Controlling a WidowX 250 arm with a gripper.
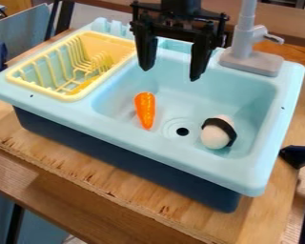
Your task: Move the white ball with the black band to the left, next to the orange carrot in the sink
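Carrot [145,110] lies inside the sink [180,159], at 7 o'clock from my fingers [146,53], which hang above the basin, spread well apart with nothing between them. As I judge it, my biggest worry is the sink itself: coming down too far towards 12 o'clock, I could strike its back rim and shove it across the bench [72,164]. The faucet [250,59] stands near my 3 o'clock side, so a sideways swing might knock it. Towards 9 o'clock, the dish rack [40,89] could snag a wide-set finger. The carrot is smooth, rounded and tapered; if I closed off-centre or near its narrow end at 6 o'clock, it might roll or squirt away. The rounded white piece [214,137] with its black band [222,125] sits at 3 o'clock from the drain hole [182,131], close to the basin's wall at 4 o'clock; I might jam against that wall, or push the piece rather than grip it.

As for what I can't make out, my arm is cut off at 12 o'clock, and my own dark body covers part of the sink's back edge. A dark object [298,157] is cut off at 3 o'clock. Something yellowish [85,85] in the rack blends with its wires. The undersides of the carrot and white piece are hidden, and I cannot judge my exact height over either.
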